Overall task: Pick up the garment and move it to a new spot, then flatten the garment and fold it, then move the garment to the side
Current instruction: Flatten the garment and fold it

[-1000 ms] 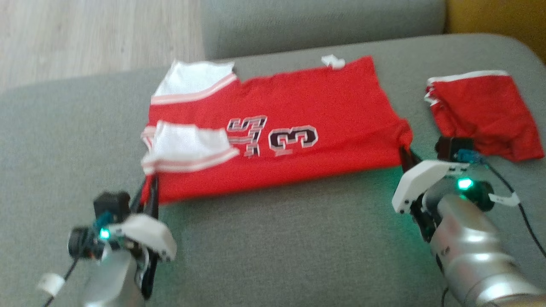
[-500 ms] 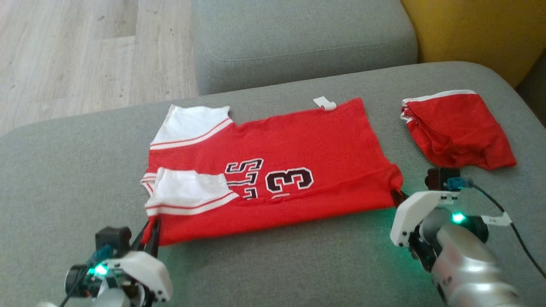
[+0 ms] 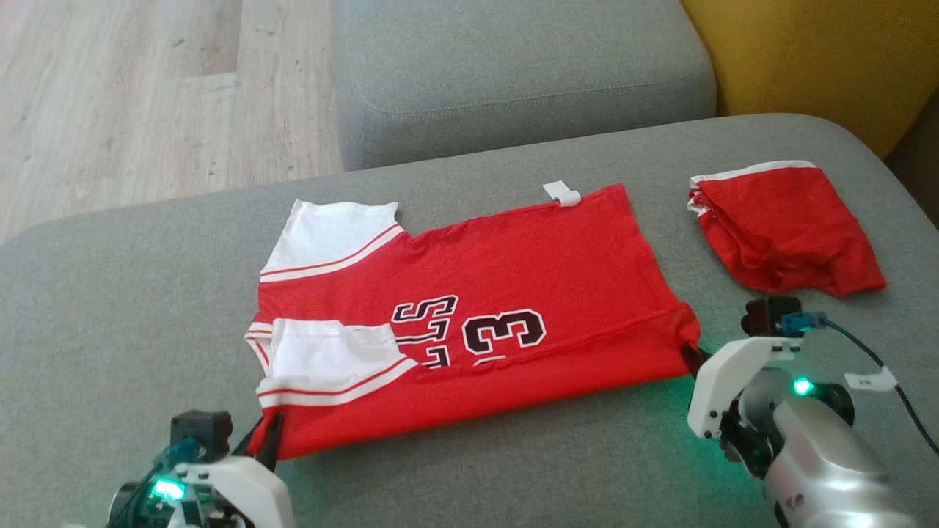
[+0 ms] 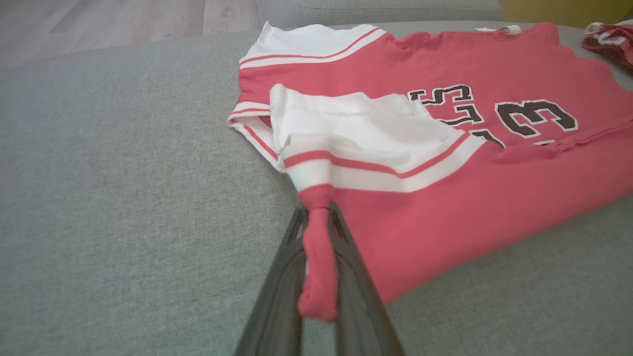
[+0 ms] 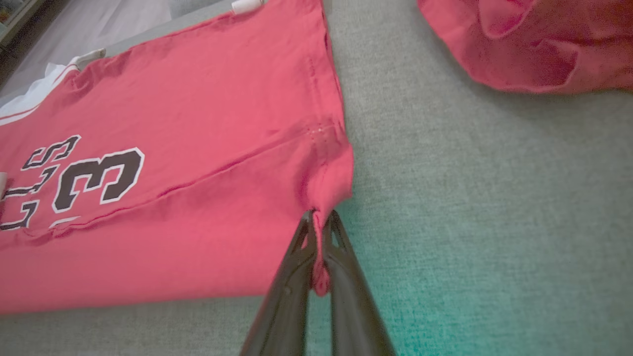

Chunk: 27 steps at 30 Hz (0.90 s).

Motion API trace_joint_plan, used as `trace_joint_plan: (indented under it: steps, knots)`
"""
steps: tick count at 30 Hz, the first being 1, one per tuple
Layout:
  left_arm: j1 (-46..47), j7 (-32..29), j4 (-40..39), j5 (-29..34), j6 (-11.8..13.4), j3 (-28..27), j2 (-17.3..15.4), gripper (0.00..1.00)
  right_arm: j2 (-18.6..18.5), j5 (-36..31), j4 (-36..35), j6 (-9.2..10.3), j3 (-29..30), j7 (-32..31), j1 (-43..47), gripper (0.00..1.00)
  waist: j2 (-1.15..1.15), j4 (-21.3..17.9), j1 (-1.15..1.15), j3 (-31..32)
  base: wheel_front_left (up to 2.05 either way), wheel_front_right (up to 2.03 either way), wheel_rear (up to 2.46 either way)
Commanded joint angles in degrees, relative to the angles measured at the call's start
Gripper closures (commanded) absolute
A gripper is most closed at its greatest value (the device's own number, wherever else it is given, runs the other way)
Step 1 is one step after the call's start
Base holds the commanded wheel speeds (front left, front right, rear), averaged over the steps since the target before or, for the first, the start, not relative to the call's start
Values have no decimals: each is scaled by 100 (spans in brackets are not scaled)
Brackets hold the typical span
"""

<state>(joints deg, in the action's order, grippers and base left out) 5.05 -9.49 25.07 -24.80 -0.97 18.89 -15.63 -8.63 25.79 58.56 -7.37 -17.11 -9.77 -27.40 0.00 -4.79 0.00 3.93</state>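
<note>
Red jersey (image 3: 528, 271) lies half-folded on grey sofa cushion (image 3: 110, 293); left hand (image 3: 264, 429) clenched on near sleeve-side corner, right hand (image 3: 688, 352) clenched on near hem corner. Thin, limp, light fabric: likely sags between grips, best held by corners, kept taut

Matt red knit-cloth jersey (image 3: 513, 293) with white ribbed sleeves, coarse grey woven sofa upholstery (image 3: 110, 293), pale matt wood floor (image 3: 110, 88)

The grey cushion (image 3: 110, 293) bears 2 things, apart: the folded red jersey (image 3: 513, 257) and a crumpled red garment (image 3: 788, 227).
</note>
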Motion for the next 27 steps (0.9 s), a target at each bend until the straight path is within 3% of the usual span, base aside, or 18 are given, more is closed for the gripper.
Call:
trace_joint_plan:
  steps: [1,2,3,4,5,10,13,16,20,27]
  knots:
    - [175,-25,-242,-23,56,-197,-196,100,-61,77,-230,-12,-89,-21,-82,100,0,-1,0,-14,0,0,0]
    - [155,-46,-297,-19,91,-201,-205,100,-49,152,-285,-12,-27,-44,-46,100,0,-2,0,-26,0,0,0]
    - [146,-31,-355,-2,136,-209,-212,89,-52,193,-349,-12,43,-11,-26,78,0,-1,0,-43,0,0,0]
    - [147,5,-404,17,189,-223,-211,26,-65,187,-411,-12,92,41,-9,10,0,5,0,-63,0,0,0]
    - [154,42,-440,33,236,-235,-206,0,-67,185,-456,-12,134,54,12,0,0,12,0,-82,0,0,0]
    - [309,581,-598,92,471,-420,-148,0,-41,146,-794,-12,468,466,64,0,0,41,0,-199,0,0,0]
    - [459,1153,-604,151,701,-627,-86,0,20,61,-1080,-12,735,1028,61,0,0,55,0,-298,0,0,0]
    - [631,1818,-599,150,768,-771,40,0,47,-198,-1417,-12,779,1689,96,0,0,55,0,-391,0,0,0]
    - [820,2352,-638,104,582,-860,227,0,134,-477,-1908,-12,791,2330,216,0,0,56,0,-502,0,0,0]
    - [856,2446,-1162,461,246,-1194,631,0,442,-1051,-3149,-12,1175,2474,659,0,0,23,0,-802,0,0,0]
